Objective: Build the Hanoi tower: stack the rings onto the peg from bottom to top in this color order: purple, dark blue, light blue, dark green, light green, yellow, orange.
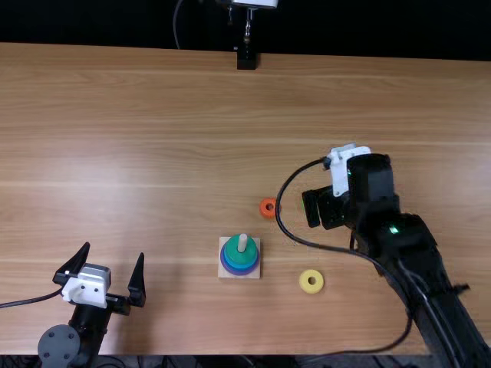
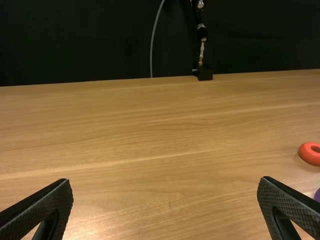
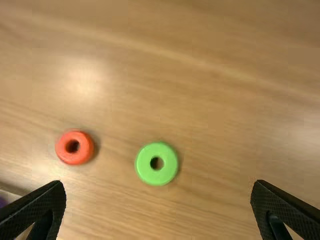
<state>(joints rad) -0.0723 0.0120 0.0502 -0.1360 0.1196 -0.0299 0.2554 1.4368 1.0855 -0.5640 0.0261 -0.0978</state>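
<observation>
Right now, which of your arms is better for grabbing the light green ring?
Probably my right: its open gripper hovers near the light green ring, next after the dark green ring. My left gripper is far off, past the stack.

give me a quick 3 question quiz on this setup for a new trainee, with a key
1. True or false: the orange ring lies loose on the table.
2. Which ring is topmost on the peg? a) yellow b) dark green c) purple
3. Fill in: by the task's colour order, the next ring to add is the ____ one.

Key: 1 true; 2 b; 3 light green.
</observation>
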